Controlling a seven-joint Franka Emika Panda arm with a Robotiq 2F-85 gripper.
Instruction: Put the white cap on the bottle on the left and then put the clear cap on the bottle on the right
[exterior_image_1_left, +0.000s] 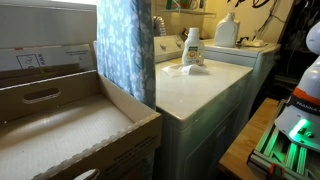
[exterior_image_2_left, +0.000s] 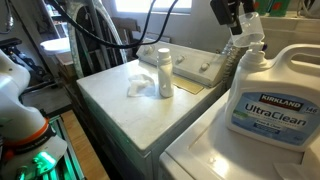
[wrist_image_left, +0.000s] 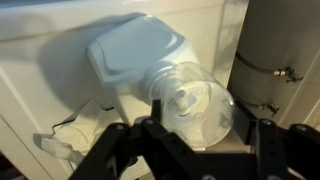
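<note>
Gripper (exterior_image_2_left: 238, 20) pointing straight down, jaws spread wide, wrist upright above it

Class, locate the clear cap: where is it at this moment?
The clear cap is held in the gripper just above the neck of the big Kirkland jug, on the right in an exterior view. The wrist view shows it between the fingers.

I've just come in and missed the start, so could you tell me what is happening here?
The robot's gripper is over the neck of the large Kirkland detergent jug, with the clear cap between its fingers; the cap is not seated. The small bottle stands upright on the neighbouring washer, white-topped.
</note>
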